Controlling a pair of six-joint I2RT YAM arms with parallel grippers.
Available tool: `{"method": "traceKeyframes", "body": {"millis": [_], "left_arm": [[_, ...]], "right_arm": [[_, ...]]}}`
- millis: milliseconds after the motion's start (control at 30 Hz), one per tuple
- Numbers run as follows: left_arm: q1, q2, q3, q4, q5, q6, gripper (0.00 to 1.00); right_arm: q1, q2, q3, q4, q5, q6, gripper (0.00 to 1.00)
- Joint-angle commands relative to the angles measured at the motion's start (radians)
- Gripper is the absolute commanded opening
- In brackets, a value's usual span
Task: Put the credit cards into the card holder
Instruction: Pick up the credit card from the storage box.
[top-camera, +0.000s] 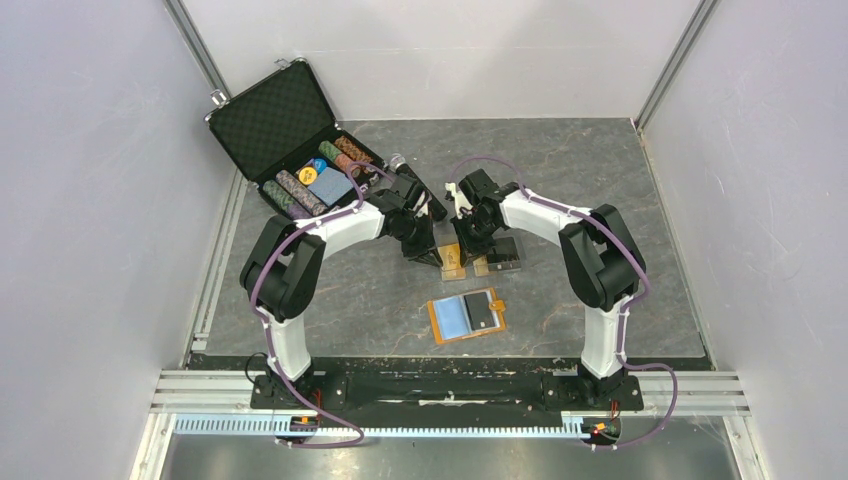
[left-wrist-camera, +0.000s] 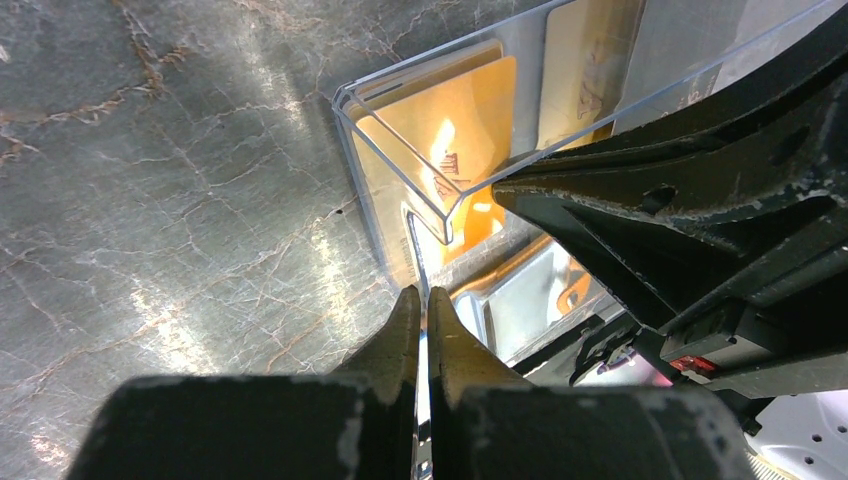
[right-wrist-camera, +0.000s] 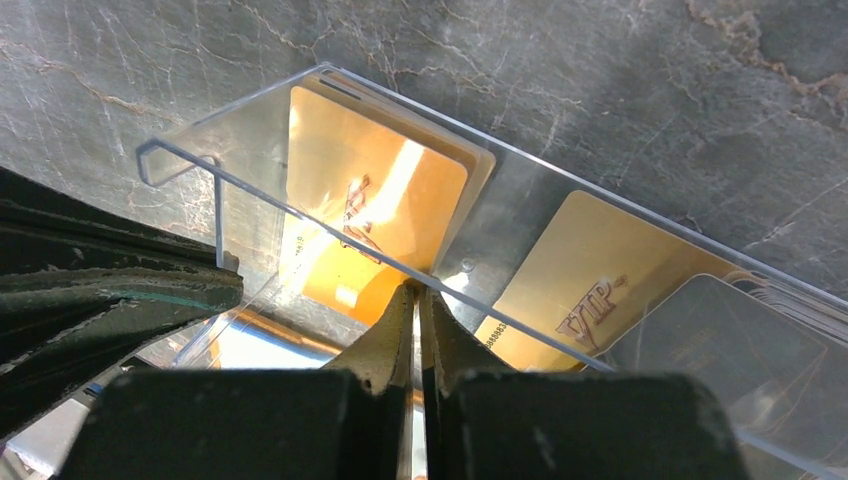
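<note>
Now gold credit card (right-wrist-camera: 372, 205) at closed right gripper (right-wrist-camera: 415, 292); left gripper (left-wrist-camera: 420, 296) tight on clear stand (left-wrist-camera: 395, 150).

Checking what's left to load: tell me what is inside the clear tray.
Inside the clear tray: a stack of gold cards, a single gold VIP card and a dark card partly over it. How many cards the stack holds is hidden.

Grey marble-look table (top-camera: 600, 180) between white walls. Black case (top-camera: 272, 118) open at far left corner, foam-lined lid raised; rows of poker chips (top-camera: 300, 195) and blue block (top-camera: 331, 186) inside. Small shiny object (top-camera: 397, 160) just beside case, possibly metal knob, too small to tell. Clear acrylic tray (left-wrist-camera: 395, 150) near table middle, low front lip. Aluminium rail (top-camera: 450, 385) along near edge.
</note>
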Motion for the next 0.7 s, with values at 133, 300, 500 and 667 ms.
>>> {"method": "traceKeyframes", "body": {"millis": [133,300,500,667], "left_arm": [[-0.012,0.039,0.001,-0.020,-0.025,0.060,0.02],[-0.012,0.042,0.000,-0.020,-0.025,0.061,0.02],[-0.012,0.044,0.000,-0.020,-0.023,0.062,0.02],[-0.012,0.044,-0.002,-0.020,-0.023,0.062,0.02]], "right_arm": [[0.021,-0.034,0.054,-0.010,-0.020,0.002,0.00],[0.031,-0.053,0.076,-0.014,-0.033,0.007,0.00],[0.031,-0.071,0.050,0.057,-0.115,0.049,0.04],[0.030,-0.067,0.035,0.088,-0.161,0.085,0.09]]}}
